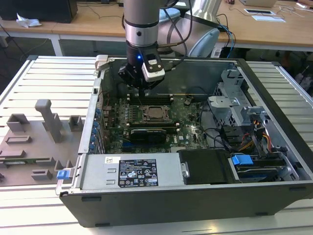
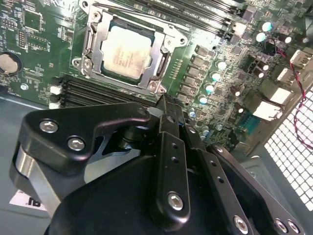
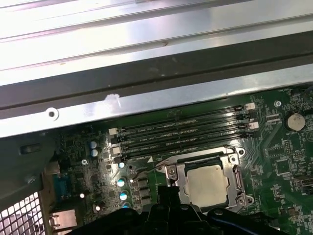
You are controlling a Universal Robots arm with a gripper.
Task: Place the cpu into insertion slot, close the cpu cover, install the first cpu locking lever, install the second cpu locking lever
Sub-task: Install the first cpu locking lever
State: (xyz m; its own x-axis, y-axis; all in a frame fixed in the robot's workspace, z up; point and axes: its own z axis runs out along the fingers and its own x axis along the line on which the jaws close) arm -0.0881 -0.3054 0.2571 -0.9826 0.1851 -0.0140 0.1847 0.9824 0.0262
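Observation:
The cpu (image 2: 126, 51), a silvery-tan square chip, lies in the insertion slot (image 2: 161, 61) at the middle of the green motherboard (image 2: 39, 44). The cpu cover (image 2: 93, 39), a thin metal frame, lies flat around the chip's edges. A thin lever rod (image 2: 142, 22) runs along one side of the socket. My gripper (image 2: 168, 105) is shut with nothing in it, its black fingertips just off the socket's edge beside the memory slots (image 2: 93, 93). In the exterior view the gripper (image 1: 145, 90) hangs over the board just behind the cpu (image 1: 155, 113). The first wrist view shows the cpu (image 3: 208, 185) beside the gripper (image 3: 168, 193).
The board sits in an open computer case (image 1: 93, 117) with steel walls all round. A drive cage (image 1: 230, 105) and loose cables (image 1: 254, 137) fill the exterior view's right; a power supply (image 1: 132, 171) lies along the front. A grey fixture plate (image 1: 34, 142) stands outside on the left.

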